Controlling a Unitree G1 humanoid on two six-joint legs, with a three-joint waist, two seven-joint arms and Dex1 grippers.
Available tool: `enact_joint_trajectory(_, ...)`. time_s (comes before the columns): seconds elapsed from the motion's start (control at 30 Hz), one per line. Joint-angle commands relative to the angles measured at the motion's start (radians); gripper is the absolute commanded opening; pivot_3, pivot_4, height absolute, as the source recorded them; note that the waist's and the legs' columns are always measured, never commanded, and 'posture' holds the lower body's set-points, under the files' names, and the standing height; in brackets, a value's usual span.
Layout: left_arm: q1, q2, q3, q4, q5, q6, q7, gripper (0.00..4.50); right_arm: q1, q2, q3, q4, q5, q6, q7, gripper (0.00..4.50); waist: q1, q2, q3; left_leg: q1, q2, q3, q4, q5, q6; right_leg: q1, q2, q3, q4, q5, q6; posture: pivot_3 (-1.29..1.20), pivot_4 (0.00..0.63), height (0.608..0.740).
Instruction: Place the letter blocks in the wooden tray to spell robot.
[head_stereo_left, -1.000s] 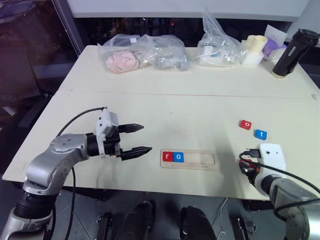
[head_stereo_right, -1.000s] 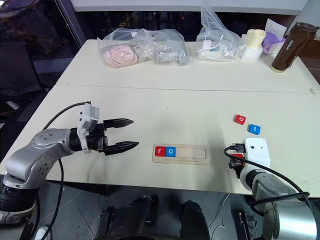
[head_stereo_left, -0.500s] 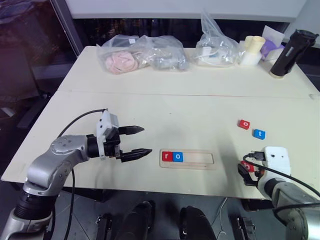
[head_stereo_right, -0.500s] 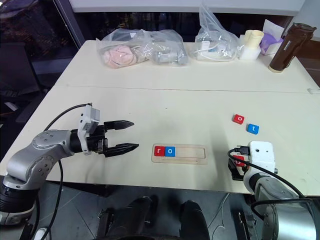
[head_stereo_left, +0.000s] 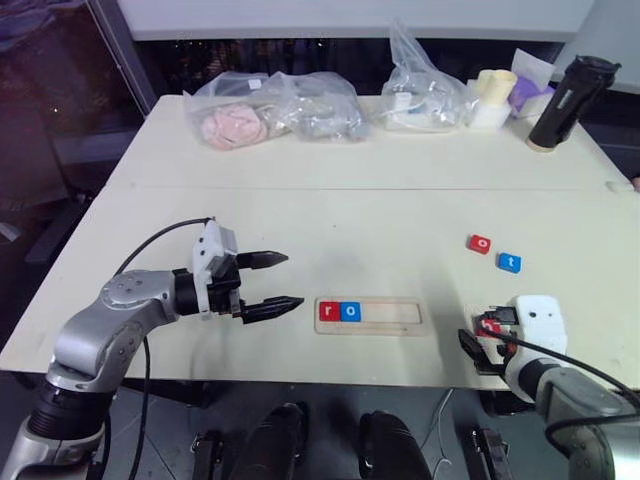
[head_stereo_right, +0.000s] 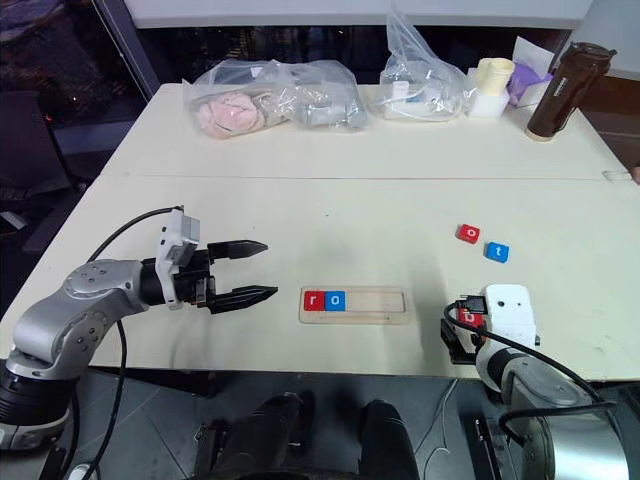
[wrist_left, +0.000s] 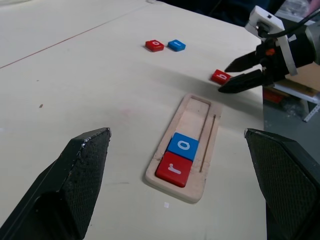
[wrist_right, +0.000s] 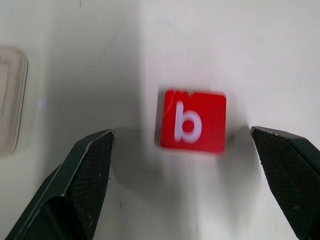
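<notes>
The wooden tray (head_stereo_left: 371, 314) lies near the table's front edge with a red r block (head_stereo_left: 329, 311) and a blue o block (head_stereo_left: 350, 311) at its left end. A red o block (head_stereo_left: 480, 243) and a blue t block (head_stereo_left: 510, 262) lie loose on the table to the right. The red b block (wrist_right: 193, 121) rests flat on the table, between the spread fingers of my right gripper (head_stereo_left: 478, 332), which is open and not touching it. My left gripper (head_stereo_left: 294, 278) hovers open just left of the tray, pointing at it, with nothing in it.
Clear plastic bags (head_stereo_left: 270, 105) with soft items lie along the table's far side, with another bag (head_stereo_left: 420, 95) beside them. A cream cup (head_stereo_left: 487, 97) and a dark bottle (head_stereo_left: 558, 100) stand at the back right. The table's front edge (head_stereo_left: 400, 380) runs close under my right gripper.
My right gripper has gone from shut to open, and the red b block now lies on the table between its fingers. The left arm has kept still. The camera view has shifted slightly.
</notes>
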Motion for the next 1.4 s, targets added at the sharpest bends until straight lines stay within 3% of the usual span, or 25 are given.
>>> enact_joint_trajectory(0.03,-0.002,0.008,0.023,-0.026,-0.011,-0.012,-0.006,4.50,0.023,-0.006,-0.007,-0.036,0.007,-0.034,0.011,4.46,0.000,0.000,0.000,0.000,0.000,0.000,0.000,0.000,0.000,0.000,0.000,0.000,0.000,0.000,0.000,0.00,0.150,0.729)
enact_joint_trajectory(0.2,-0.002,0.006,0.021,-0.026,-0.011,-0.013,-0.007,4.50,0.035,-0.006,-0.007,-0.037,0.009,-0.056,0.020,4.46,-0.003,0.000,0.000,0.000,0.001,-0.001,0.000,0.000,0.000,0.000,0.001,-0.001,0.000,0.000,-0.001,0.00,0.150,0.729)
enact_joint_trajectory(0.27,-0.003,0.005,0.020,-0.027,-0.012,-0.013,-0.007,4.50,0.032,-0.005,-0.006,-0.039,0.008,-0.054,0.020,4.46,0.009,-0.002,-0.001,0.000,0.010,0.012,0.002,0.000,0.000,-0.006,0.005,0.004,-0.001,0.002,-0.003,0.00,0.150,0.727)
enact_joint_trajectory(0.37,-0.007,0.003,0.018,-0.024,-0.012,-0.012,-0.007,4.50,0.018,0.000,-0.013,-0.038,0.005,-0.059,0.015,4.46,0.004,-0.007,-0.003,-0.001,0.064,0.096,0.004,-0.008,0.001,-0.016,0.015,0.023,-0.002,0.012,-0.008,0.00,0.150,0.725)
enact_joint_trajectory(0.43,-0.007,0.002,0.017,-0.023,-0.010,-0.014,-0.008,4.50,0.015,-0.004,-0.012,-0.038,0.005,-0.053,0.016,4.46,-0.008,-0.010,-0.003,0.001,0.074,0.112,0.004,-0.008,0.002,-0.014,0.015,0.023,-0.003,0.014,-0.010,0.00,0.150,0.725)
enact_joint_trajectory(0.67,-0.006,0.002,0.017,-0.025,-0.012,-0.012,-0.009,4.50,0.048,-0.084,0.015,-0.040,0.007,-0.087,0.044,4.46,-0.028,-0.009,-0.004,0.001,0.079,0.109,0.004,-0.008,0.003,-0.004,0.005,-0.003,-0.019,0.023,-0.012,0.00,0.150,0.725)
enact_joint_trajectory(0.9,-0.009,-0.004,0.011,-0.020,-0.010,-0.018,-0.015,4.50,0.084,-0.220,0.023,-0.012,0.015,-0.150,0.106,4.46,-0.023,-0.010,-0.003,0.000,0.078,0.108,0.004,-0.008,0.006,-0.004,0.004,-0.005,-0.019,0.023,-0.012,0.00,0.150,0.725)
enact_joint_trajectory(1.2,0.013,-0.014,0.006,-0.008,0.006,-0.051,-0.031,4.50,0.041,-0.260,0.062,-0.004,0.028,-0.139,0.116,4.46,-0.022,-0.010,-0.003,0.000,0.078,0.106,0.005,-0.008,0.006,-0.003,0.004,-0.006,-0.019,0.023,-0.012,0.00,0.150,0.725)
enact_joint_trajectory(1.4,0.020,-0.009,0.003,-0.001,0.011,-0.061,-0.048,4.50,0.011,-0.534,0.007,0.153,0.095,-0.452,0.405,4.46,-0.023,-0.011,-0.003,0.000,0.078,0.106,0.007,-0.008,0.006,-0.002,0.004,-0.007,-0.020,0.023,-0.012,0.00,0.150,0.725)
